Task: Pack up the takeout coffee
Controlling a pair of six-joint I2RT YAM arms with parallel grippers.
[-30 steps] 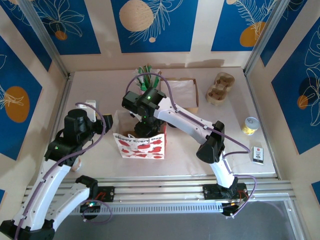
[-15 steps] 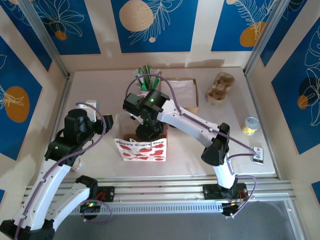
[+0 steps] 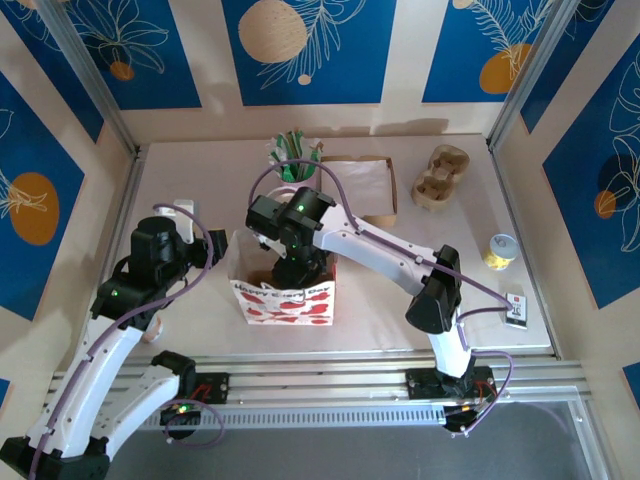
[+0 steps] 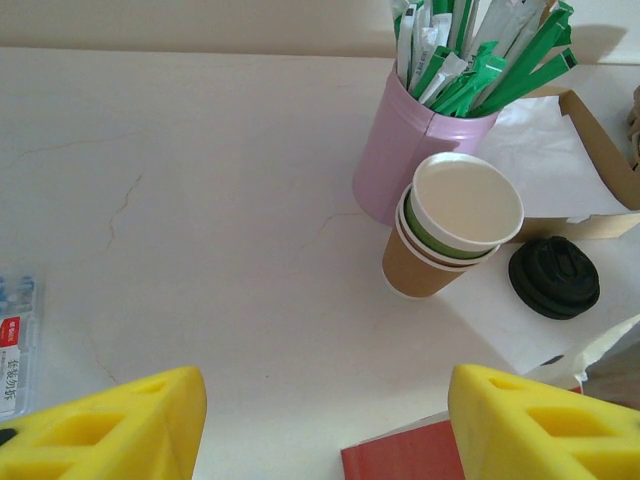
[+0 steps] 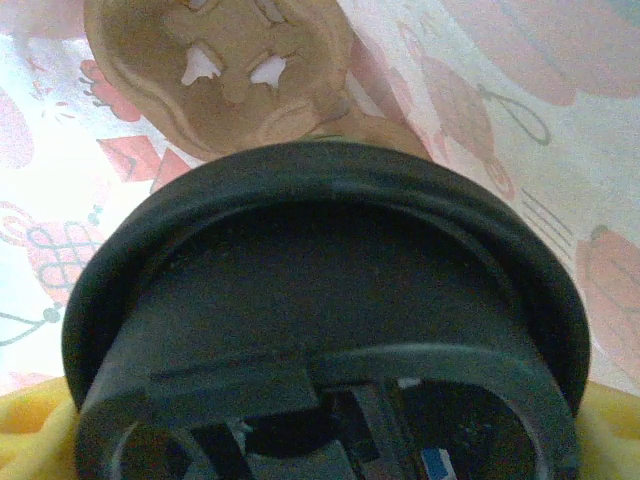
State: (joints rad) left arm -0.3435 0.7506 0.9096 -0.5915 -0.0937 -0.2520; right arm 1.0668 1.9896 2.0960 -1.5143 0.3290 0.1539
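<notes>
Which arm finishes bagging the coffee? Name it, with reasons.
Right. The right hand is down in the gift bag, the takeout coffee between its fingers; the left hand is open, outside the bag.

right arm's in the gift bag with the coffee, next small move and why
Probably lower the right gripper slightly: the takeout coffee it holds hangs above the cardboard cup carrier inside the gift bag, not yet seated, so releasing now might tip it.

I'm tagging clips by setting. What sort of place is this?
Probably a staged café takeout counter: a pink tub of green-wrapped straws, stacked paper cups beside a loose black plastic lid, and a brown moulded-pulp cup carrier.
</notes>
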